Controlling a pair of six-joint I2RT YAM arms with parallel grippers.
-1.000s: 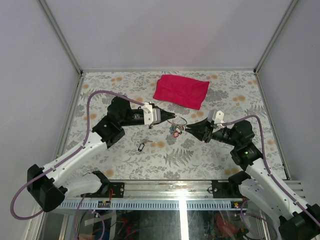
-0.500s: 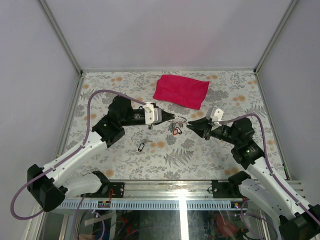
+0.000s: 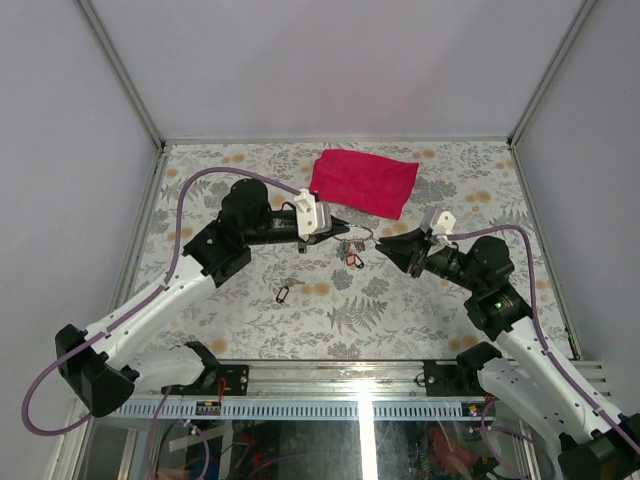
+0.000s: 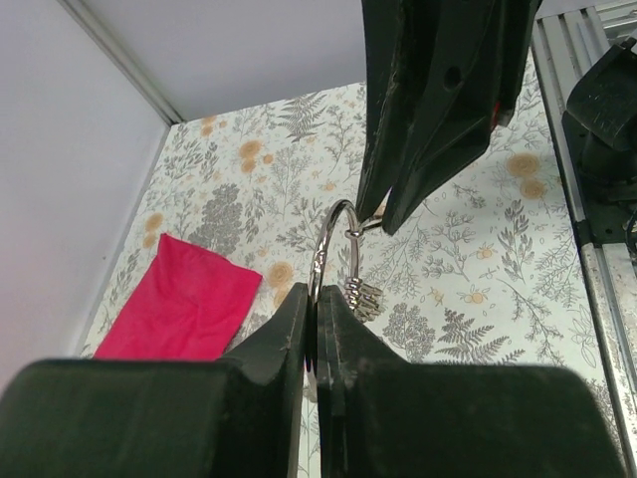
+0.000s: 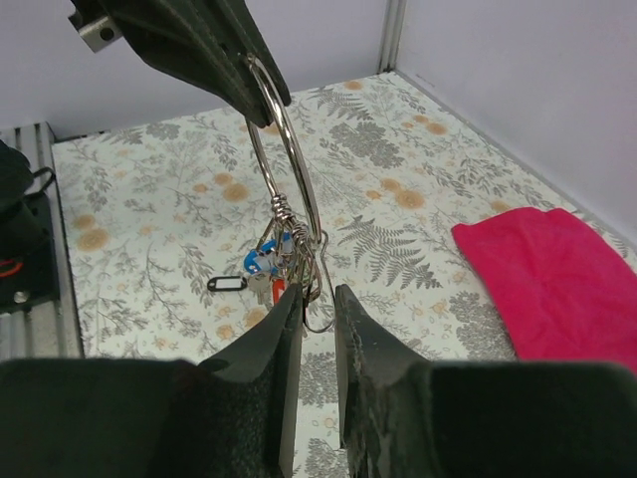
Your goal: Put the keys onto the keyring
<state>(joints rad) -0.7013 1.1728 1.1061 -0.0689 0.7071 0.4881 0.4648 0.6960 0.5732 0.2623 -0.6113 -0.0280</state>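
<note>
My left gripper is shut on the keyring, a silver wire ring pinched edge-on between its fingers above the table. Several keys with blue and red tags hang in a bunch from the ring's low end. My right gripper faces it from the right with its jaws a narrow gap apart. A thin wire loop of the bunch hangs in that gap, and its left finger is clear of the keys. One key with a black tag lies alone on the table, nearer the left arm.
A red cloth lies at the back of the floral tabletop, just behind the grippers. Grey walls close in the left, right and back sides. The metal rail with the arm bases runs along the near edge.
The left gripper has turned a little, still holding the ring and bunch. The right gripper has moved slightly up and back and its jaws have narrowed a touch.
</note>
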